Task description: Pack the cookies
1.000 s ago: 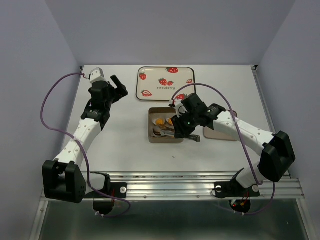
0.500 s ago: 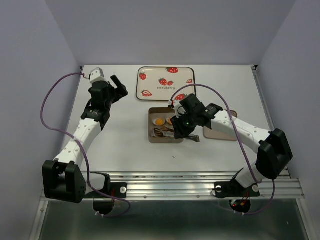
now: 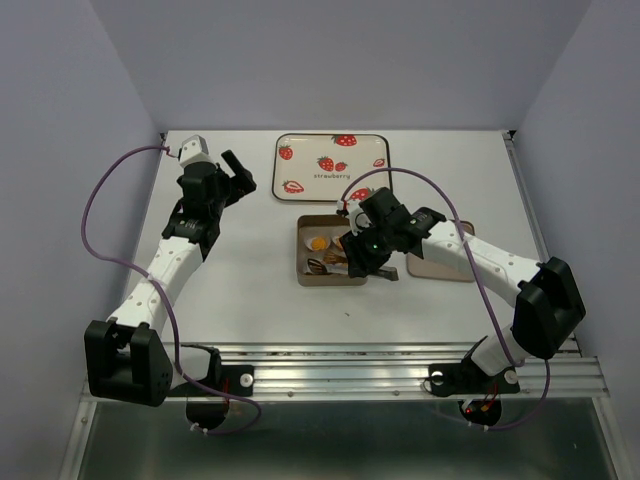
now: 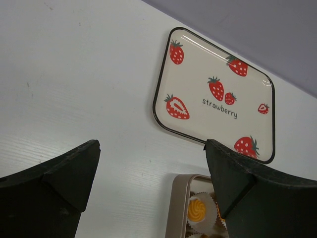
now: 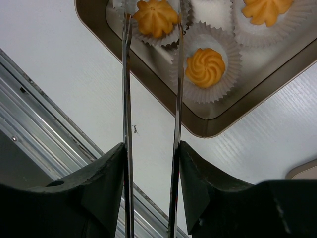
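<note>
A tan tin (image 3: 303, 270) holds cookies in white paper cups. In the right wrist view three orange-yellow cookies show: one (image 5: 155, 17) between the tong tips, one (image 5: 205, 66) beside it, one (image 5: 267, 10) at the top right. My right gripper (image 5: 151, 148) is shut on metal tongs (image 5: 175, 99), whose blades reach into the tin (image 5: 233, 111) and stand on either side of the first cookie. From above, the gripper (image 3: 362, 262) hangs over the tin's right half and one cookie (image 3: 318, 242) shows. My left gripper (image 3: 238, 172) is open and empty, far left of the tin.
A strawberry-printed tray (image 3: 332, 167) lies behind the tin, also in the left wrist view (image 4: 213, 94). A tan lid (image 3: 440, 268) lies right of the tin under the right arm. An aluminium rail (image 3: 400, 372) runs along the near edge.
My right gripper with the tongs has shifted slightly left over the tin and now covers a cookie that showed a second ago. The left arm has not moved.
</note>
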Tool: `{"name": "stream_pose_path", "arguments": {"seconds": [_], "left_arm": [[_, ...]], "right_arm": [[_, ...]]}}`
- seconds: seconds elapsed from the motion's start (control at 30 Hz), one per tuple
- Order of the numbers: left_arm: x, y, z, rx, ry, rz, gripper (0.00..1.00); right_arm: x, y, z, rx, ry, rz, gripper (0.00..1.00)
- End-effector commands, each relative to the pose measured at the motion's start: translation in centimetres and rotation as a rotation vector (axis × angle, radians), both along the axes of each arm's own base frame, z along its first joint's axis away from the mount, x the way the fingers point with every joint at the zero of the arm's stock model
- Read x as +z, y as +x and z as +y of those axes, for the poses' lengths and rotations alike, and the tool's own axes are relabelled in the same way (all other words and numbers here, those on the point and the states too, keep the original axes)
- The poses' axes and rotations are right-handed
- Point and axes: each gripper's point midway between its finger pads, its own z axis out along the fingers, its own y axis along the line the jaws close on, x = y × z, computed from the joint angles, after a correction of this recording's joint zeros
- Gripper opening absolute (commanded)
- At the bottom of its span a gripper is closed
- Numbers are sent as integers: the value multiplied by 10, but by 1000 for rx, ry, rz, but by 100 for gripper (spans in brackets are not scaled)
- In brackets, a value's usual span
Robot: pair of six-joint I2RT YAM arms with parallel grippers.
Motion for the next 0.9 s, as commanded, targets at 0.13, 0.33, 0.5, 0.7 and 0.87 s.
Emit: {"name": "stream_pose_path", "arguments": {"seconds": [0.13, 0.33, 0.5, 0.7, 0.87], "left_arm": [[29, 0, 0, -2, 6, -77, 99], [29, 0, 0, -2, 6, -79, 99], [28, 0, -1, -7, 6, -77, 99], [31, 0, -1, -9, 6, -83, 99], [32, -1, -2, -15, 6, -87, 99]], "right_arm": [[23, 12, 14, 3, 65, -77, 51], [26, 13, 13, -2, 69, -85, 55], [30, 16, 13, -17, 70, -98, 55], [49, 18, 14, -16, 105, -139, 55], [70, 14, 14, -10, 147, -169, 55]]}}
